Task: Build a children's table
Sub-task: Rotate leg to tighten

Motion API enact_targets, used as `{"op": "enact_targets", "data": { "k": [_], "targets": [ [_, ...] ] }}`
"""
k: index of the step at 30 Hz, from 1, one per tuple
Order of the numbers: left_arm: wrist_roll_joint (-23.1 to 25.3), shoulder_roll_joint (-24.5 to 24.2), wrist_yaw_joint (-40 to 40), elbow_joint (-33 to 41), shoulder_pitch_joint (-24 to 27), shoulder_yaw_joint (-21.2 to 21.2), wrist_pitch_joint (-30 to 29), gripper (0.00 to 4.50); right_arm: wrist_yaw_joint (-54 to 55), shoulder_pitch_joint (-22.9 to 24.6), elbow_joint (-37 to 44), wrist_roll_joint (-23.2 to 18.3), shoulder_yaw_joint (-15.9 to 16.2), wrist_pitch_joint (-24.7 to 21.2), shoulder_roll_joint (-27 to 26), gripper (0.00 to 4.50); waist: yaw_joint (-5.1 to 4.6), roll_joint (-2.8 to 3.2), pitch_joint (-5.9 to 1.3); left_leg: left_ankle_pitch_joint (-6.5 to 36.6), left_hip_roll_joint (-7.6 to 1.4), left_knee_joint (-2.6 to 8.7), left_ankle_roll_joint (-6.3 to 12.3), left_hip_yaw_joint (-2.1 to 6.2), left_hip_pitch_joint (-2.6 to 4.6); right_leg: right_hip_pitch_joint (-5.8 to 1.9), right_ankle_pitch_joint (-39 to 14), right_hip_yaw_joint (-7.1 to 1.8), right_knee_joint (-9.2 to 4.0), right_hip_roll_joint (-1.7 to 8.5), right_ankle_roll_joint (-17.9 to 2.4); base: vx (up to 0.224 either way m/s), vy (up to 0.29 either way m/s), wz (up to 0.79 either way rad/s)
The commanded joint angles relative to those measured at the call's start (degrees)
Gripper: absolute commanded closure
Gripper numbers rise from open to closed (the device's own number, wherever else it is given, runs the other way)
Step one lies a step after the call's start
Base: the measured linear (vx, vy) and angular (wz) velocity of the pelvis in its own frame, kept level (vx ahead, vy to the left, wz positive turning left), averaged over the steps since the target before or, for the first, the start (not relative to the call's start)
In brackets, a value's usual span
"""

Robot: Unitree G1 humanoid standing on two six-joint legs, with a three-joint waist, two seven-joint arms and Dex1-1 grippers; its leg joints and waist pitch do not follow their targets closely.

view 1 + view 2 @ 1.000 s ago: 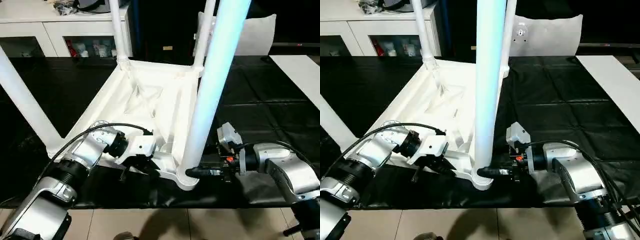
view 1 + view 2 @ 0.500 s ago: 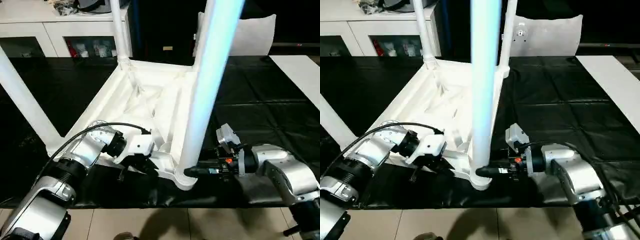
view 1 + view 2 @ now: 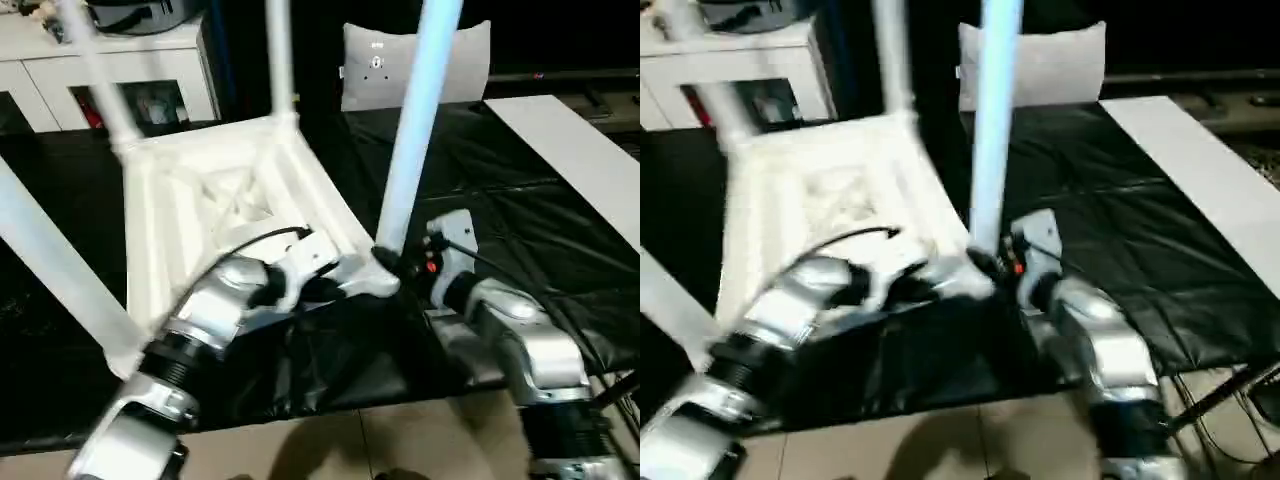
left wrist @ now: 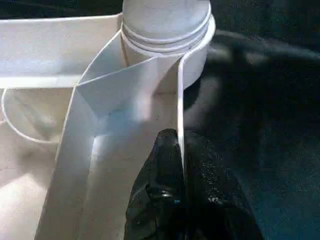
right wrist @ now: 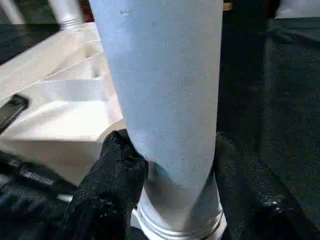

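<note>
Upside down at centre left of the head frame on the black-covered surface: one children's table, ribbed underside up. Four legs counted, all standing in corner sockets: one at the near right corner, one at the far right corner, one at the far left, one slanting across the left edge. Left pincer closed on the thin rim wall of the table just beside the near right socket, one black finger on either side of the wall. Right pincer gripping the near right leg just above its socket, fingers pressed against both sides. One flat white board at upper right. One white cabinet with glass doors at upper left; contents too blurred to tell.
</note>
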State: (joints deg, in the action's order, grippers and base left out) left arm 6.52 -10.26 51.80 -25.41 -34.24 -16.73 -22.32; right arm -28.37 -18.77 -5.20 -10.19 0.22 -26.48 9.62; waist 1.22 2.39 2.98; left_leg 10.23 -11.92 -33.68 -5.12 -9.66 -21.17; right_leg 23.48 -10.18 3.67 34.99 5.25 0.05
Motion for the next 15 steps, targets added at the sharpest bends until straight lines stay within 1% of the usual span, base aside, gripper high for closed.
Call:
{"op": "enact_targets", "data": {
  "k": [1, 3, 4, 5, 6, 8, 10, 11, 12, 13, 14, 15],
  "targets": [
    [-1.82, 2.48, -0.05, 4.39, -0.56, -0.62, 0.91, 4.50, -0.31, -1.34, -0.44, 0.00, 2.24, 1.49, -1.70, 2.24, 0.72, -0.94, -4.23, 8.46, -0.01, 3.38, 2.71, -0.26, -0.24, -3.32, -12.93, -1.82, -4.70, 1.89, -10.29, 0.000, 0.000, 0.00],
    [-1.41, 2.27, -0.47, 4.91, -0.62, -0.71, 0.52, 4.50, -0.08, -1.11, -0.22, 0.13, 1.93, 2.49, -1.93, 1.87, 0.97, -0.83, -4.74, 4.04, -0.03, 2.93, 4.27, -0.23, -0.48, -3.69, -3.31, -1.96, -3.47, 1.72, -12.58, 0.025, -0.002, 0.01],
    [-1.34, 1.78, -0.12, 5.01, -0.60, -0.75, 0.89, 4.50, -0.11, -0.96, -0.05, -0.24, 1.60, 2.35, -1.81, 1.84, 1.11, -0.80, -4.76, 2.80, -0.01, 2.85, 5.24, -0.28, -0.43, -3.60, 0.10, -1.89, -3.20, 1.59, -13.77, 0.000, 0.000, 0.00],
    [-1.41, 1.22, 0.52, 5.03, -0.53, -0.79, 1.57, 4.50, -0.56, -0.79, 0.07, -0.70, 1.35, 2.32, -1.50, 1.84, 1.12, -0.78, -4.70, 2.95, -0.01, 2.83, 5.64, -0.30, -0.41, -3.55, 0.67, -1.87, -3.19, 1.60, -14.19, 0.000, 0.000, 0.00],
    [-1.57, 0.61, 1.24, 5.01, -0.46, -0.83, 2.34, 4.50, -1.06, -0.62, 0.17, -1.20, 1.14, 2.28, -1.10, 1.55, 1.24, -0.71, -4.65, 3.75, -0.10, 2.85, 6.06, -0.33, -0.31, -3.58, 0.51, -1.88, -3.23, 1.73, -14.78, 0.000, 0.000, 0.00],
    [-1.91, -0.92, 2.55, 5.03, -0.16, -0.96, 3.51, 4.50, -3.65, 0.05, 0.30, -1.70, 1.03, 2.55, 1.01, 1.55, 1.33, -0.72, -4.50, 5.22, -0.14, 2.92, 6.07, -0.37, -0.25, -3.65, -1.15, -1.88, -3.41, 1.78, -14.88, 0.000, 0.000, 0.00],
    [-2.38, -1.95, 4.23, 4.98, 0.05, -1.11, 4.88, 4.50, -5.86, 0.42, 0.18, -1.98, 1.17, 2.74, 2.60, 1.36, 1.42, -0.75, -4.34, 6.99, -0.18, 3.01, 5.71, -0.40, -0.23, -3.67, -3.63, -1.87, -3.66, 1.85, -14.45, 0.000, 0.000, 0.00],
    [-2.49, -2.42, 4.75, 4.84, 0.06, -1.12, 4.99, 4.50, -6.97, 0.57, 0.13, -2.30, 0.97, 2.79, 3.46, 1.24, 1.46, -0.65, -4.23, 8.24, -0.27, 3.09, 5.32, -0.43, -0.11, -3.51, -5.44, -1.90, -3.84, 1.88, -14.08, 0.000, 0.000, 0.00],
    [-2.53, -3.43, 5.74, 4.22, -0.03, -1.16, 5.87, 4.50, -9.25, 0.78, 0.21, -3.34, 0.29, 2.56, 5.12, 1.11, 1.56, -0.71, -4.13, 9.16, -0.28, 3.16, 4.75, -0.43, -0.06, -3.51, -7.07, -1.90, -3.99, 1.90, -13.67, 0.000, 0.000, 0.00],
    [-2.53, -3.43, 5.74, 4.22, -0.03, -1.16, 5.87, 4.50, -9.25, 0.78, 0.21, -3.34, 0.29, 2.56, 5.12, 1.11, 1.65, -0.70, -4.14, 9.48, -0.33, 3.17, 4.63, -0.43, 0.02, -3.51, -7.68, -1.93, -4.08, 1.94, -13.50, 0.000, 0.000, 0.00],
    [-2.67, -4.51, 7.16, 3.48, -0.27, -1.23, 7.04, 4.50, -12.44, 0.89, 0.40, -4.20, -0.10, 2.28, 7.21, 0.98, 1.87, -0.60, -4.12, 9.40, -0.41, 3.16, 4.35, -0.46, 0.12, -3.32, -8.40, -2.01, -4.08, 1.99, -13.20, 0.000, 0.000, 0.00],
    [-2.74, -4.99, 7.85, 3.12, -0.43, -1.26, 7.48, 4.50, -14.12, 0.92, 0.52, -4.55, -0.11, 2.11, 8.33, 0.98, 1.95, -0.64, -4.12, 9.64, -0.37, 3.22, 4.34, -0.38, 0.04, -3.46, -8.92, -1.90, -4.12, 1.93, -13.04, 0.000, 0.000, 0.00]
  ]
}}
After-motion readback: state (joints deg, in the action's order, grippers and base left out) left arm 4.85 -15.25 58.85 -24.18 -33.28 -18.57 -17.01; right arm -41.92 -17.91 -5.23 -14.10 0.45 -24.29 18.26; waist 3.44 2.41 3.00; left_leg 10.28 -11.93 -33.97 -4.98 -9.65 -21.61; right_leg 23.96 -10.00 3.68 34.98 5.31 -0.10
